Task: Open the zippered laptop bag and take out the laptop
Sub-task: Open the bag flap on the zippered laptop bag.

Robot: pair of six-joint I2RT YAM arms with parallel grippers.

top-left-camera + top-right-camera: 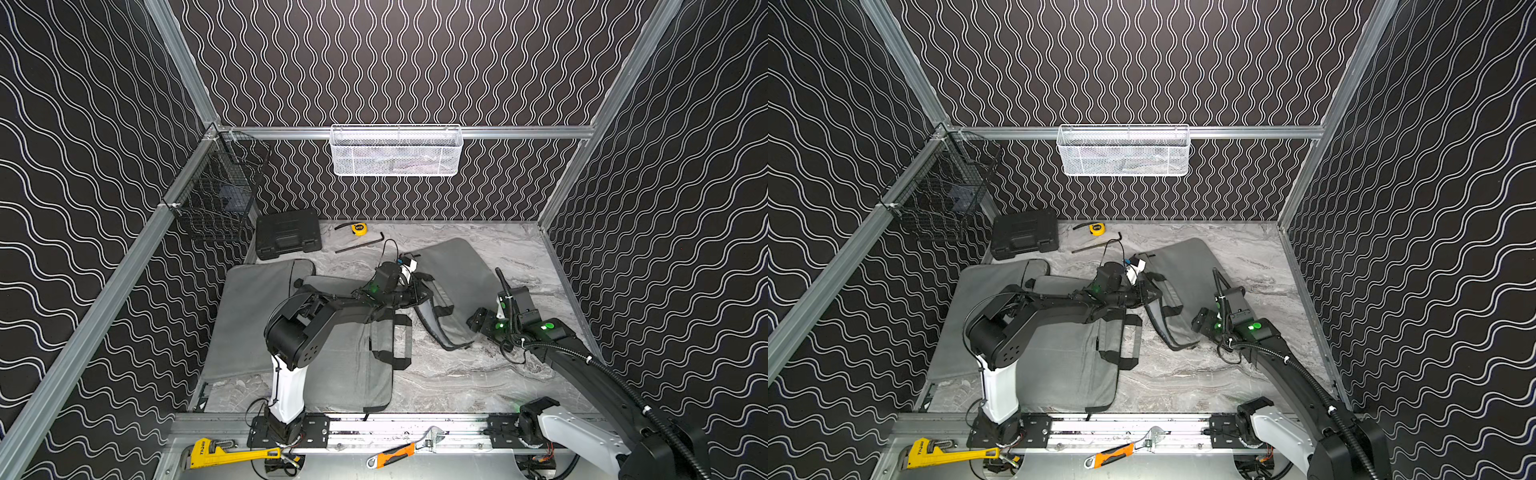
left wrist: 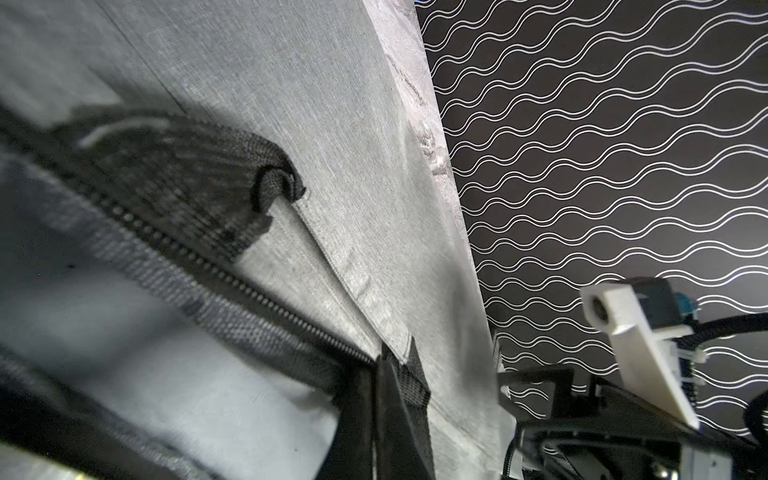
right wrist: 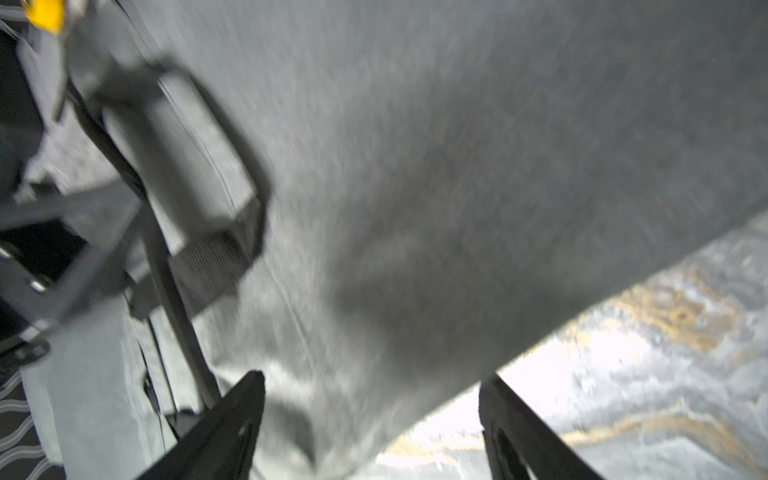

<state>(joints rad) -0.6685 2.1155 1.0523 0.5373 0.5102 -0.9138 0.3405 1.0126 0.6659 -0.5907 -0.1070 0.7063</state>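
Centrally, grey laptop bag (image 1: 453, 266) lies on marble worktop (image 1: 519, 249), well back from the arm bases. Left claw (image 2: 376, 365) clenched on black webbing tab (image 2: 411, 374) at end of zipper (image 2: 232, 279). Right claw (image 3: 372, 379) released, jaws spread wide at bag's near edge. Bag's contents: cannot tell. White mesh basket (image 1: 395, 129) on back rail, contents unclear. Black wire basket (image 1: 216, 235) on side rail holds dark box (image 1: 228, 197). Tool case (image 1: 288, 233) shut, by back wall.

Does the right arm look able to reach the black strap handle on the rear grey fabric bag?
Probably yes: its open fingers sit at the edge of the grey fabric bag, the black strap handle just ahead, nothing between.
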